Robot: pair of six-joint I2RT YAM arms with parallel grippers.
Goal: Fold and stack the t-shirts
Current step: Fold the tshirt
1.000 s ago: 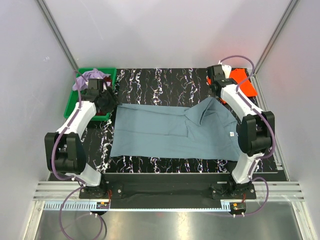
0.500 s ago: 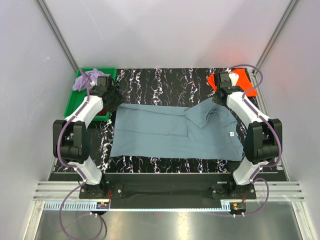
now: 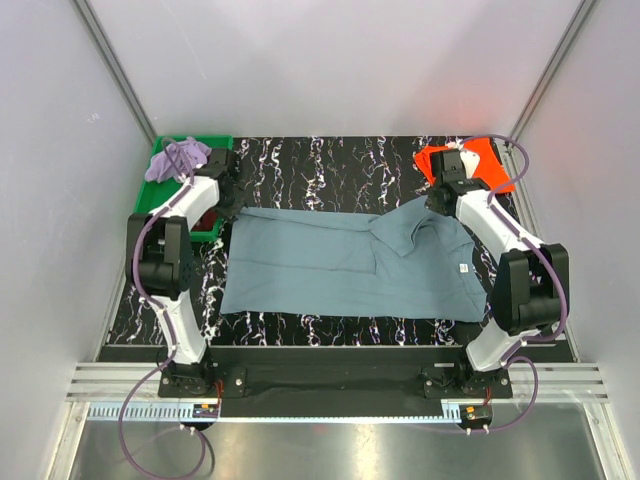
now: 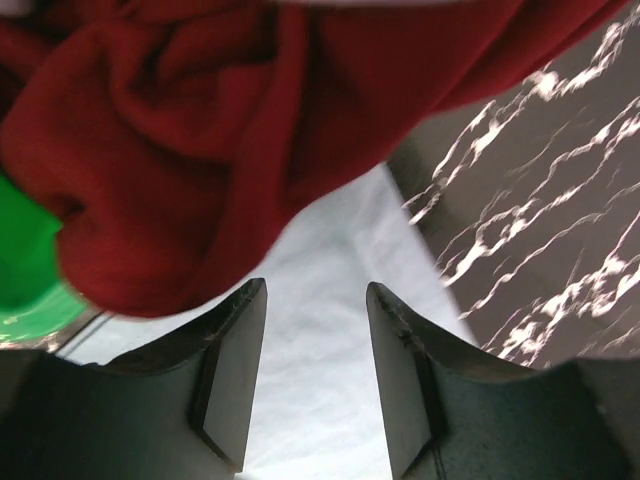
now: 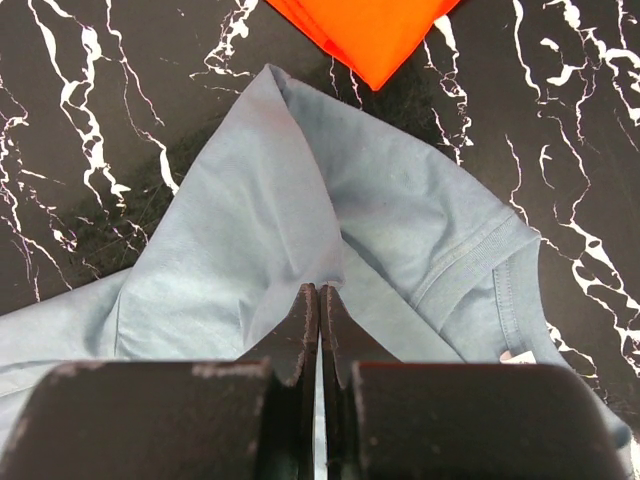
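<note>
— Right tool (image 5: 318,310) is clamped on a ridge of the blue-grey t-shirt (image 3: 330,265), which lies spread across the surface (image 3: 300,160). If you pull too far, I think you'll drag it over the orange t-shirt (image 5: 370,30).
— And the left tool (image 4: 316,300)?
— Its jaws are apart beside the maroon t-shirt (image 4: 200,130), so you may snag that.

Matt blue-grey cloth t-shirt (image 3: 340,265), smooth marbled tabletop (image 3: 300,160)

Black marbled table (image 3: 330,160), blue-grey t-shirt (image 3: 330,265) spread out, orange t-shirt (image 3: 497,172), green tray (image 3: 148,205)
</note>
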